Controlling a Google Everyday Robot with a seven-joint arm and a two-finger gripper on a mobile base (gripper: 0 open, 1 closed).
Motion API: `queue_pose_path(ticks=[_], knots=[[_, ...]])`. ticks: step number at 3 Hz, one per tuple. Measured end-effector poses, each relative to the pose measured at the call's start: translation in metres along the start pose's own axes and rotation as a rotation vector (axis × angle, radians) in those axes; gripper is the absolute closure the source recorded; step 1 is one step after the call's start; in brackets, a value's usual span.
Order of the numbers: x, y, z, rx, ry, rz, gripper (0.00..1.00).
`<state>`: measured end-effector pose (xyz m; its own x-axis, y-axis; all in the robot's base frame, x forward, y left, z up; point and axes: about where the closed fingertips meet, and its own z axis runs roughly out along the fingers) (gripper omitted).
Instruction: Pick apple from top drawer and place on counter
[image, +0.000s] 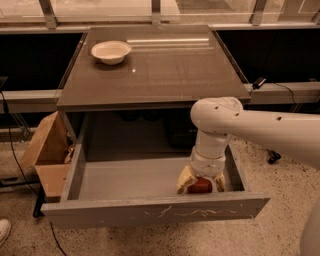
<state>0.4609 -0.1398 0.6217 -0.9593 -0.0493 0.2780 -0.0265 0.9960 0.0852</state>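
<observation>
Off to the left a cardboard box (47, 150) leans open against the frame, no part of this job. Next comes the white bowl (111, 51), sitting at the back left corner of the desk (170, 75), which leaves most of that glossy brown top bare for setting something down. Below it the drawer (150, 212) is pulled right out towards me, so its grey floor is open from above (that is surely why the arm can come straight down into it). The apple (200, 186) lies on the drawer floor at the front right, just behind the scratched front panel. The gripper (201, 188) points down over it, its pale jaws spread apart with one on either side of the fruit. I'd judge they are lined up to pinch it but not yet closed on it. The thick white arm (260, 130) reaches in from the right, bending over the drawer's right wall.
</observation>
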Motion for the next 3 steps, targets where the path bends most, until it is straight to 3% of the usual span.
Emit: queue_pose_path(ticks=[2, 3], knots=[[0.0011, -0.0008, 0.0029, -0.003, -0.001, 0.011, 0.72], [0.0002, -0.0019, -0.0025, -0.022, -0.046, -0.009, 0.94]])
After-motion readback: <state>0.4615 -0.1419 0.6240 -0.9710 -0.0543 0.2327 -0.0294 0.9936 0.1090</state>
